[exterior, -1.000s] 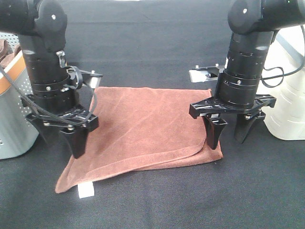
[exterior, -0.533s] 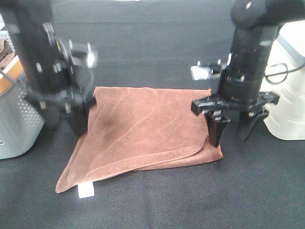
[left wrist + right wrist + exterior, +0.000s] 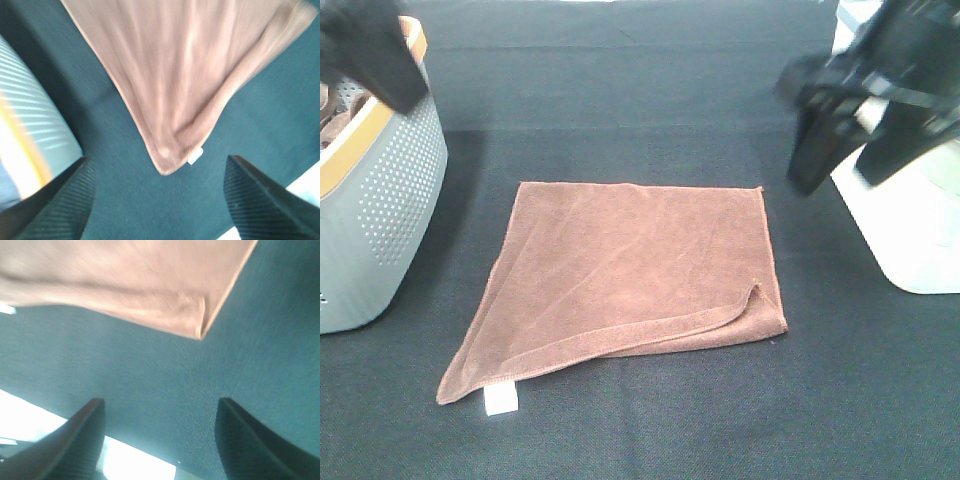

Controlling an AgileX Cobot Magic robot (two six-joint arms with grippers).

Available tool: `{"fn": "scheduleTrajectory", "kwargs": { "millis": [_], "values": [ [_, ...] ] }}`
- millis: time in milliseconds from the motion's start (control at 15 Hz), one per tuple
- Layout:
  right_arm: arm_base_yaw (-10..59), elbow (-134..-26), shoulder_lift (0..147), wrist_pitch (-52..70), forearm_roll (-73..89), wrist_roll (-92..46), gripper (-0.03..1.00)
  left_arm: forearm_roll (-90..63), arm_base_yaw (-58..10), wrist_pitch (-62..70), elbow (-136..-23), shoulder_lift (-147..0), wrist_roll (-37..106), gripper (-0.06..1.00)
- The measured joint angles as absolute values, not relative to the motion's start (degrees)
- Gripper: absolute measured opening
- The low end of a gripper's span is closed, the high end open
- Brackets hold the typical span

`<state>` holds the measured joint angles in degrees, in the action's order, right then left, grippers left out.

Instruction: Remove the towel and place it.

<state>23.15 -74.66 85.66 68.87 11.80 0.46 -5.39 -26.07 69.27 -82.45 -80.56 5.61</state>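
both claws, left claw [image 3: 157, 200] and right claw [image 3: 159, 437], spread apart above black cloth table [image 3: 650, 90]; towel [image 3: 630, 275] flat.

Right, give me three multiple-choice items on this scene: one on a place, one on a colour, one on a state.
1. Where does the towel lie?
A. inside the grey basket
B. flat on the black table
C. draped over the white container

2. What colour is the small tag at the towel's near corner?
A. white
B. blue
C. red

3. How do the two grippers stand?
A. both shut on the towel
B. one holding the tag
C. both open, holding nothing

Answers:
1. B, the towel is spread on the black table, between the basket and the white container.
2. A, the tag shows white against the dark cloth.
3. C, the left gripper and right gripper show spread fingers with only table between them.
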Motion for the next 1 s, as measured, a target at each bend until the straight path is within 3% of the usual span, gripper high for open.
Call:
{"fn": "scheduleTrajectory", "kwargs": {
  "millis": [200,600,1000],
  "values": [
    [23.1,-70.8,76.8,69.4,11.9,-0.6,0.61,-5.3,-26.1,69.3,-77.9,-71.8,4.6,0.69],
    [23.1,-53.2,59.9,69.3,10.4,-1.5,0.61,-3.7,-26.1,69.0,-55.9,-54.5,1.3,0.69],
    [23.1,-34.2,29.2,69.0,4.2,-1.7,0.61,-3.4,-26.1,67.3,-34.4,-30.9,1.0,0.69]
  ]
}}
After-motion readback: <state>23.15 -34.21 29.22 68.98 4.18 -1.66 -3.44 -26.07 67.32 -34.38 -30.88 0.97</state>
